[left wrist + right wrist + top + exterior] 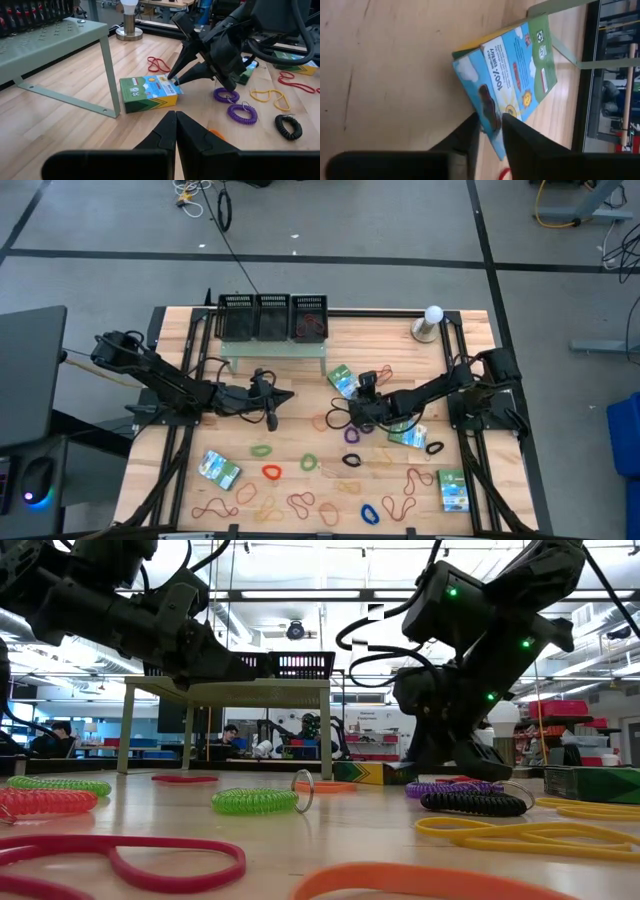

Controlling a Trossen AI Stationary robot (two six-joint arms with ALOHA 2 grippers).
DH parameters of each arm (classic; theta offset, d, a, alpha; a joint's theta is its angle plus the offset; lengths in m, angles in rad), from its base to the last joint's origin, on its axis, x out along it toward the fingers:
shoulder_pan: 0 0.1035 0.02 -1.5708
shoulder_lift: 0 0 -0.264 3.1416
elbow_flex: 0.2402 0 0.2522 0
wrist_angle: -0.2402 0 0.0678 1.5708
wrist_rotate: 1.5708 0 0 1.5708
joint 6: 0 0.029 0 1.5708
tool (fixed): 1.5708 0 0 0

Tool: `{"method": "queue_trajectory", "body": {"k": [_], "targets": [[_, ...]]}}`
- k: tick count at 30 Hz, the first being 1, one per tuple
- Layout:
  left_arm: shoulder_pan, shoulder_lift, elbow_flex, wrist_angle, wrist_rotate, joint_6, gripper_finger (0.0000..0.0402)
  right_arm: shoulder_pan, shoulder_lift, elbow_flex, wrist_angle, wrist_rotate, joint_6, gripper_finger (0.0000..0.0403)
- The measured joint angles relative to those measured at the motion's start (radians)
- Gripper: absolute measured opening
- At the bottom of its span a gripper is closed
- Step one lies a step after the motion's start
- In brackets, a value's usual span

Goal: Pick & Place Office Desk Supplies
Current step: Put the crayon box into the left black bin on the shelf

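A flat green-white-blue packet (342, 380) (147, 92) (515, 65) lies on the wood just in front of the pale-green shelf's leg. My right gripper (358, 387) (172, 80) (491, 131) is at the packet's end that faces away from the shelf, closing on it. My left gripper (288, 394) (175, 122) hovers shut and holding nothing, a little to the table's left of the packet. Rubber-band loops (300, 502) and coiled bands (242, 113) lie scattered over the near half of the table. More packets (218, 470) (453, 490) lie flat there. My right gripper is closing its two fingers about the packet's short edge (489, 106), close to a corner (169, 84). The fingers come slanting down from the table's right side. The packet's green end (131, 96) rests on the table; whether the other end is raised I cannot tell.
The pale-green perforated shelf (275, 352) stands at the far side with black mesh trays (272, 315) on it; its leg (111, 75) is right beside the packet. A bulb on a base (430, 323) stands at the far right. Another packet (410, 435) lies under the right arm.
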Motion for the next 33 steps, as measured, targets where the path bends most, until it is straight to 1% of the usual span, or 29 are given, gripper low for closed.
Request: {"method": "queue_trajectory", "body": {"k": [7, 13, 18, 23, 28, 33], "targets": [[0.000, 0.000, 0.000, 0.000, 0.000, 0.000, 0.0011, 0.024, -0.006, 0.001, 0.009, 0.000, 0.006, 0.0010], [0.000, 0.000, 0.000, 0.000, 0.000, 0.000, 0.0011, 0.064, -0.019, 0.044, -0.048, -0.020, 0.060, 0.0011], [0.000, 0.000, 0.000, -0.004, 0.000, -0.004, 0.0011, 0.094, -0.028, 0.151, -0.147, -0.029, 0.072, 0.0005], [-0.007, 0.000, 0.000, -0.017, -0.015, 0.007, 0.0011, 0.084, -0.028, 0.271, -0.223, -0.130, 0.108, 0.0006], [-0.036, 0.000, 0.000, -0.018, -0.059, 0.043, 0.0011, 0.043, -0.028, 0.379, -0.308, -0.324, 0.214, 0.0007], [-0.044, 0.000, 0.000, -0.018, -0.080, 0.053, 0.0011, -0.021, -0.028, 0.433, -0.365, -0.514, 0.334, 0.0009]]}}
